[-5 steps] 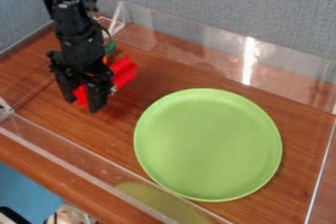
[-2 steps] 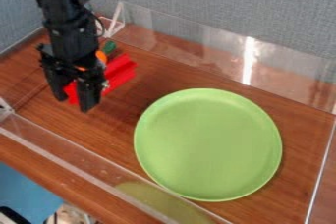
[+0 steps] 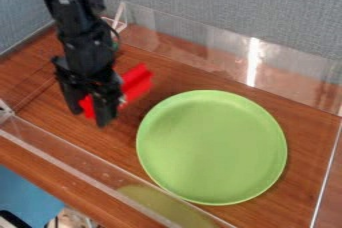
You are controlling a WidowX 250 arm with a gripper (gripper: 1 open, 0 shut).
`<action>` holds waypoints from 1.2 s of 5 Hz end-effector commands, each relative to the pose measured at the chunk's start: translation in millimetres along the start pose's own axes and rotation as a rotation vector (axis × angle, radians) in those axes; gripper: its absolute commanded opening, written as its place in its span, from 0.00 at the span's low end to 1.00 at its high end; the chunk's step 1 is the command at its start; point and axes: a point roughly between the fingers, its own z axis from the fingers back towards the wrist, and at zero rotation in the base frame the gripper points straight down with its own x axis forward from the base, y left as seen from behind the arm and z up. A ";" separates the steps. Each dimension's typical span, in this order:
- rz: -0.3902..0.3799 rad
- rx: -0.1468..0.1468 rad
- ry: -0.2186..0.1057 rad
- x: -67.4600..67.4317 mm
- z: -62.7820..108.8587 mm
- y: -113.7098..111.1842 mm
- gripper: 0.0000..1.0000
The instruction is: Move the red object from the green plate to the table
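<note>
Red object (image 3: pixel 118 85) pinched in closed fingers (image 3: pixel 94 110).

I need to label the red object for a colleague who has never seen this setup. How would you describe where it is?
Start at the big round green plate on the brown table. Just left of the plate stands the black gripper, and the red object sits in its jaws, the only bright red bar there.

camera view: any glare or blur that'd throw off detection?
Camera view: soft, low-resolution throughout; white glare streaks on the clear acrylic back wall; sheen on the glossy reddish-brown wood-grain table; large round light-green plate evenly lit; bright red plastic bar partly hidden by the black gripper.
</note>
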 end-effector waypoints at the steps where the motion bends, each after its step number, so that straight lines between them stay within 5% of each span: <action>1: 0.055 0.011 -0.032 14.8 3.8 8.1 0.00; 2: 0.095 0.027 -0.043 21.7 9.2 13.9 0.00; 4: 0.029 0.028 -0.036 53.5 7.8 6.2 0.00; 6: 0.030 0.057 -0.023 61.9 -22.1 0.0 0.00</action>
